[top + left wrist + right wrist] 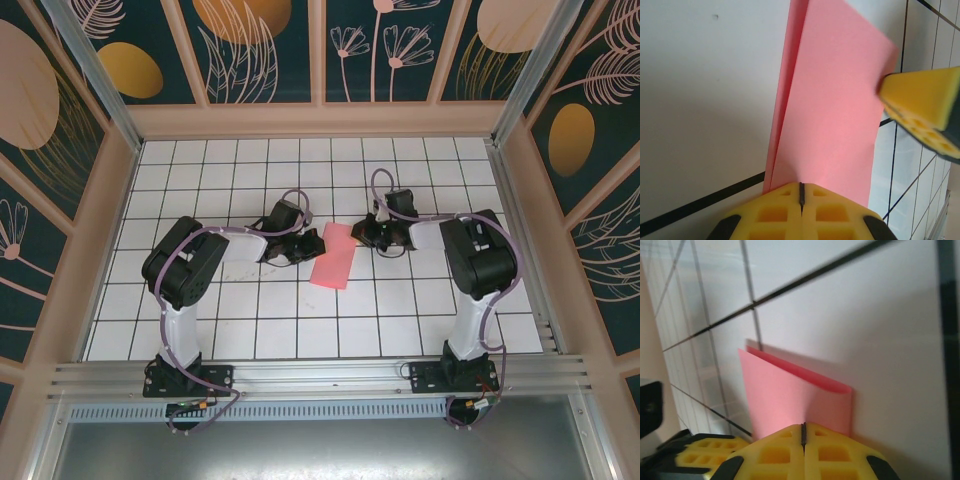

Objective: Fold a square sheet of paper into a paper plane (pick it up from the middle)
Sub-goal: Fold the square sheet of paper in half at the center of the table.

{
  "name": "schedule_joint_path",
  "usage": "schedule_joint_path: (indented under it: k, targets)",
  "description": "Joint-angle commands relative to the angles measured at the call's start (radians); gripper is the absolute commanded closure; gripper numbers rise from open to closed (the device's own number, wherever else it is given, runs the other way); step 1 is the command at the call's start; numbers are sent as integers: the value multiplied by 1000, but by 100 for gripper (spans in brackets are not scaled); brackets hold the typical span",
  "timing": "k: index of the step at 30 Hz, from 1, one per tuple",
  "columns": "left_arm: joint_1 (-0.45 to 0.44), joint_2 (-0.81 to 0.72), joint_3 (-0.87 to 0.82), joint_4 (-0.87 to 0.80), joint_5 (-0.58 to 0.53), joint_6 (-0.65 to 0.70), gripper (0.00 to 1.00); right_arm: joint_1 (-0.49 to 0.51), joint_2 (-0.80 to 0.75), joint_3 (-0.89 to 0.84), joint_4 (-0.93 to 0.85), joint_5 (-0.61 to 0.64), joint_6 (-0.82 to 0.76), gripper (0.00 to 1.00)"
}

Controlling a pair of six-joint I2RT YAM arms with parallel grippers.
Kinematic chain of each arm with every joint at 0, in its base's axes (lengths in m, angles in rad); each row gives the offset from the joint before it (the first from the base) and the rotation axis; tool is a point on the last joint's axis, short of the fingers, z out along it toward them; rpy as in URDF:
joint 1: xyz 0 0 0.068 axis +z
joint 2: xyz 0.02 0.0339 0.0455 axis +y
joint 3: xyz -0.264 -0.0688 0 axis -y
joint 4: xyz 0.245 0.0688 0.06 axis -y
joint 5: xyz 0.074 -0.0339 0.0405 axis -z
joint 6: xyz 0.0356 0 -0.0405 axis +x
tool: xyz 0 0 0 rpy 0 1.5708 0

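**1. Left pincer** [801,200]: yellow ribbed fingertips pressed fully together, with only a thin dark seam between them. The pink paper's edge runs right up to the tips. Whether a layer is clamped in the seam cannot be told. From overhead it sits at the paper's left long edge.

**2. Right pincer** [803,437]: likewise closed tight, the tips meeting on a thin seam with the paper's edge reaching them. A hold on the paper cannot be confirmed. From overhead it sits at the paper's far right corner. One of its yellow fingertips [920,107] appears in the left wrist view, at the paper's right edge.

**3. Sheet of paper** [333,258]: salmon pink, folded into a narrow two-layer rectangle. It lies mid-worktop between the two pincers, its long side running near to far and the far end leaning slightly right. Along the left edge the layers part a little, so the lower one shows.

**4. Worktop** [250,300]: white, ruled with a black grid.

**5. Left arm** [180,270] and **right arm** [480,260]: black and white, elbows bent outward, both reaching inward. Their bases are bolted to a metal rail [320,372] at the near edge.

**6. Wall panels** [260,50]: dark teal with a floral print, in pale frames on the left, far and right sides.
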State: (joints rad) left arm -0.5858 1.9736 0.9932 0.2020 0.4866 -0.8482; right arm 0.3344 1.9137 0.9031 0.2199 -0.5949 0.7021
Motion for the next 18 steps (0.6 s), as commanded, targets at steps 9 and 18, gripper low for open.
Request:
schedule_joint_path:
  k: [9,18]
  targets:
    - [-7,13,-34,-102,-37,27,100,-9,-42,85,-94,-20,22,100]
    - [-7,7,-35,-105,-40,27,100,-27,5,133,-89,-43,34,100]
